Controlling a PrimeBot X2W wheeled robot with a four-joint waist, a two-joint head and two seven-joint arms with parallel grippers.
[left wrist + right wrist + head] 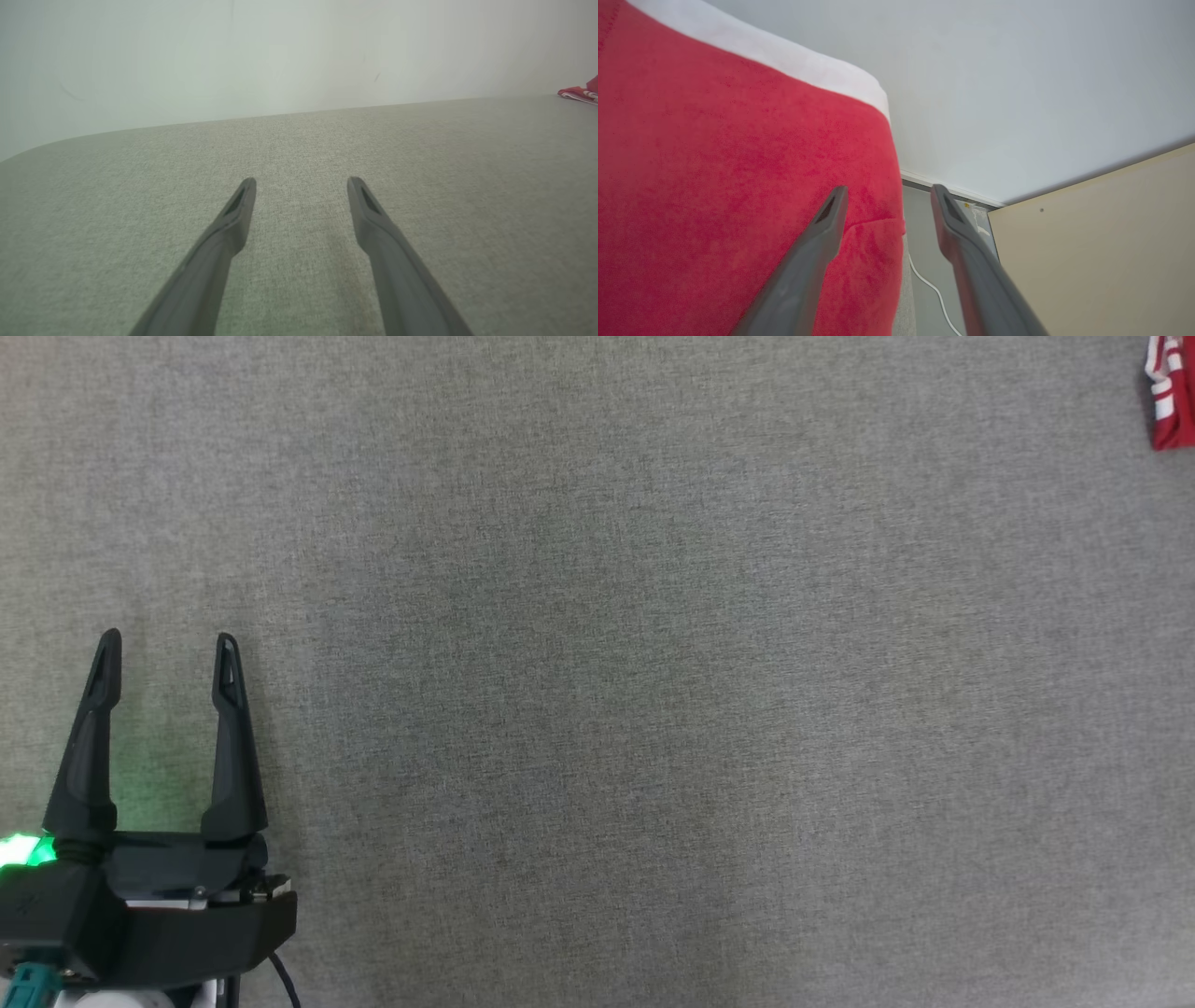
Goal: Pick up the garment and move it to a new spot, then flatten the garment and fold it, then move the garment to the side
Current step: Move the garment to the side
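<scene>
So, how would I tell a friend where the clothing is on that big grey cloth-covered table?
Take the wide grey woven tabletop and look to the top right edge of the head view. There lies a bright red thin-fabric jersey with red-and-white striped trim, partly cut off. Its vivid red sets it apart from the black two-fingered left gripper at the lower left.

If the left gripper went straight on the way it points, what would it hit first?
The way looks free: the left gripper points along the grey surface, then probably reaches the pale wall. The garment lies far off to its right.
</scene>
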